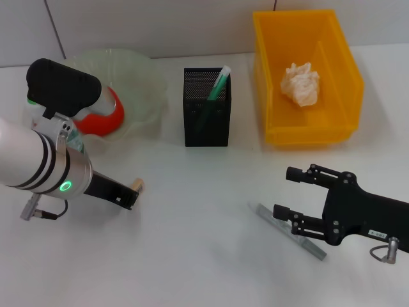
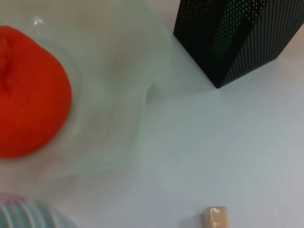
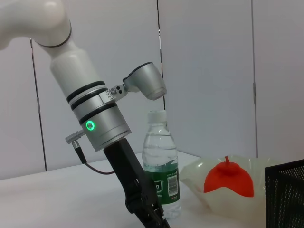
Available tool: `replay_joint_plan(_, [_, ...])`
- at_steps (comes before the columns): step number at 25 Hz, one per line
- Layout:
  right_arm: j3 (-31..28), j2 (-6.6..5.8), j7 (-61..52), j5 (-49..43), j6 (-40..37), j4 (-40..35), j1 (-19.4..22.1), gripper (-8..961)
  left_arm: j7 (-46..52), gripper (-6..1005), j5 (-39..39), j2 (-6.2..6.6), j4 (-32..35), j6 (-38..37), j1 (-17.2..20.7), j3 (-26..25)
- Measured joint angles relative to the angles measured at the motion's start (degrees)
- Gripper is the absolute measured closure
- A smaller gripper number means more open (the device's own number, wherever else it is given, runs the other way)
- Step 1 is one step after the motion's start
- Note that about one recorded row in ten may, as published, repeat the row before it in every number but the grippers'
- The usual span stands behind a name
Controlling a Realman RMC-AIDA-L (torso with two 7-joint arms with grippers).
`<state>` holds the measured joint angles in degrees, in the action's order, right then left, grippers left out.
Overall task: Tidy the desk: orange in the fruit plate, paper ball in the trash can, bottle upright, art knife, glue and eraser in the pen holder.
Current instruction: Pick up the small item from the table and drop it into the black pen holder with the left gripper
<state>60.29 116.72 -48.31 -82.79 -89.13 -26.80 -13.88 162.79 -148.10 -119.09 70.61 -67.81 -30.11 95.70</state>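
Your left gripper (image 1: 131, 192) sits low over the tabletop (image 1: 192, 243) in front of the plate (image 1: 144, 89), its tip right at the eraser (image 1: 138, 185) — you cannot tell from these views whether the fingers are closed on it or merely touching it. In the left wrist view the eraser (image 2: 215, 217) lies flat on the white surface, apart from both the plate's wavy rim (image 2: 152, 85) and the holder (image 2: 237, 38). The orange (image 1: 102, 118) rests in the plate, partly hidden by the left arm. The bottle (image 3: 161, 166) stands upright just behind that arm, beside the plate, cap on top. The holder (image 1: 206, 109) stands between the plate and the bin (image 1: 307, 77), with a green stick leaning inside it against the far right corner. The paper ball (image 1: 300, 83) lies in the bin. Your right gripper (image 1: 291, 192) hovers at the near right with its fingers spread wide and holding nothing — just beside it a slim grey knife (image 1: 291, 230) lies flat and slantwise on the tabletop, partly under the lower finger.
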Motion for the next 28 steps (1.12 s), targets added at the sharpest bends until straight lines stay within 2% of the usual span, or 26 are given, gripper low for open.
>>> replay_joint_plan(4, [0.0, 0.00, 0.0, 0.0, 0.0, 0.0, 0.2, 228, 0.0, 864, 0.0, 0.00, 0.2, 0.0, 0.0, 0.2])
replay_joint_plan(9, [0.0, 0.00, -0.1, 0.0, 0.0, 0.1, 0.6, 228, -0.1, 862, 0.1, 0.00, 4.3, -0.1, 0.7, 0.4])
replay_joint_plan(12, [0.0, 0.04, -0.1, 0.2, 0.0, 0.1, 0.8, 228, -3.1, 861, 4.5, 0.21, 9.9, -0.3, 1.5, -0.7])
replay_joint_plan(17, [0.0, 0.09, -0.1, 0.2, 0.0, 0.1, 1.0, 228, -8.6, 859, 11.6, 0.27, 14.7, 0.7, 2.0, -3.3])
replay_joint_plan(22, [0.0, 0.09, -0.1, 0.3, 0.0, 0.1, 1.0, 228, -12.2, 857, 14.9, 0.20, 15.2, 4.3, 0.7, -3.8])
replay_joint_plan(26, [0.0, 0.09, -0.1, 0.4, 0.0, 0.1, 1.0, 228, -15.7, 856, 16.7, 0.03, 13.1, 9.0, -2.3, -3.8])
replay_joint_plan(28, [0.0, 0.09, -0.1, 0.4, 0.0, 0.1, 1.0, 228, -18.2, 855, 18.1, -0.01, 9.6, 12.3, -4.6, -3.5])
